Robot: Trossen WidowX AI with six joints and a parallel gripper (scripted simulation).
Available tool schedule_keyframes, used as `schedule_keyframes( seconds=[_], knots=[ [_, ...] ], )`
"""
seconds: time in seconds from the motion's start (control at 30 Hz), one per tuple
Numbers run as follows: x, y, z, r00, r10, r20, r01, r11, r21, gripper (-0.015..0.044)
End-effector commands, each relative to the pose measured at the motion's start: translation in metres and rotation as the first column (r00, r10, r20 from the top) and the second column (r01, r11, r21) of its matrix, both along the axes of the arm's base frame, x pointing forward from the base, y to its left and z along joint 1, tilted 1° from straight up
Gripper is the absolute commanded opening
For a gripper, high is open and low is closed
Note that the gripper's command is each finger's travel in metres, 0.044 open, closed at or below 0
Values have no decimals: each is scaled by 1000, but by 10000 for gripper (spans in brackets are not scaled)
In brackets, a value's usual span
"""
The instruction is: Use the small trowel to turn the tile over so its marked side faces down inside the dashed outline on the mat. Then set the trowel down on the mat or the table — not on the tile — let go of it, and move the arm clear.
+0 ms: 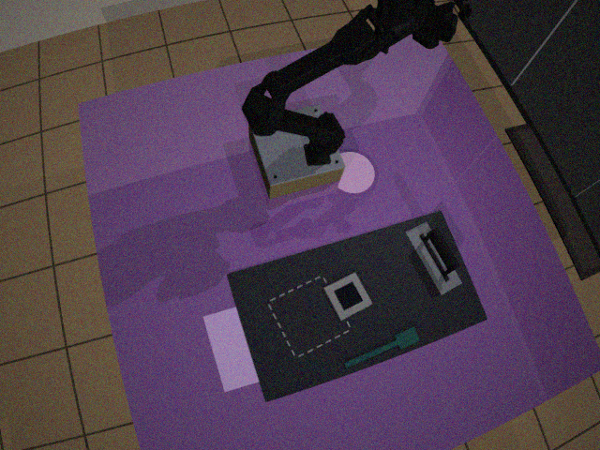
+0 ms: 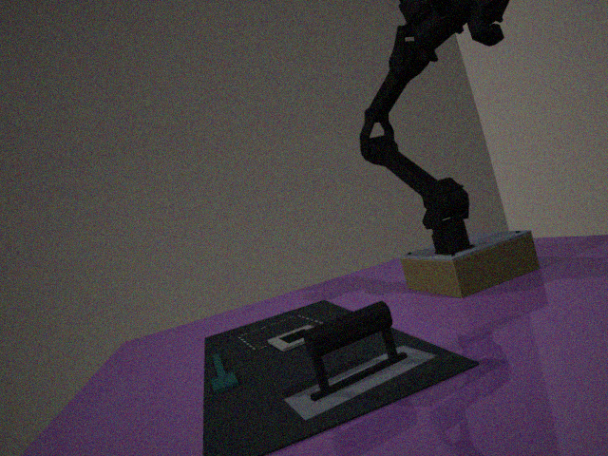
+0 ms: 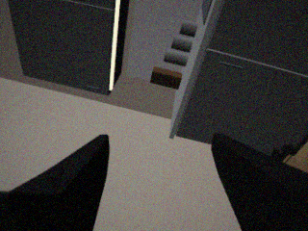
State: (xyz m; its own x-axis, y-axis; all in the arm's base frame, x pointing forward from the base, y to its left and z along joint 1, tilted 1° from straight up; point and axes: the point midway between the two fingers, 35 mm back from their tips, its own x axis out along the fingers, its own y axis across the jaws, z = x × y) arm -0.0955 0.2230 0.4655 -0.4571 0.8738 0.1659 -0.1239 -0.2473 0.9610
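Observation:
The tile (image 1: 355, 307) (image 2: 283, 345) is a light square with a dark square in its middle, flat on the dark mat (image 1: 276, 382) (image 2: 245, 417). It lies over the right edge of the dashed outline (image 1: 295, 355), mostly outside it. A small teal trowel (image 1: 408, 337) (image 2: 224, 380) lies on the mat near its lower long edge in the top view, apart from the tile. My gripper (image 3: 161, 141) is open in the wrist view with nothing between its fingers. The arm is raised well away from tile and trowel. The tile's underside is hidden.
A grey plate with a black bar handle (image 1: 450, 284) (image 2: 349, 326) stands at the mat's right end. The arm's base box (image 1: 305, 184) (image 2: 496, 267) is behind the mat. A pale disc (image 1: 357, 172) and a pale rectangle (image 1: 230, 349) show on the purple table.

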Motion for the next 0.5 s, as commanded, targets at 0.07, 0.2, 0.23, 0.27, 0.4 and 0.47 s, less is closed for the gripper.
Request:
schedule_keyframes(
  seconds=[0.07,0.2,0.23,0.27,0.4,0.47],
  knots=[
    [24,40,-17,986,-141,84,147,986,-77,270],
    [40,67,-34,965,-207,163,230,963,-138,270],
    [45,74,-39,957,-223,184,252,955,-155,270],
    [51,80,-44,950,-237,205,273,947,-171,270],
    [74,104,-65,914,-285,289,356,905,-234,270],
    [87,115,-76,895,-301,330,394,879,-268,270]
  ],
)
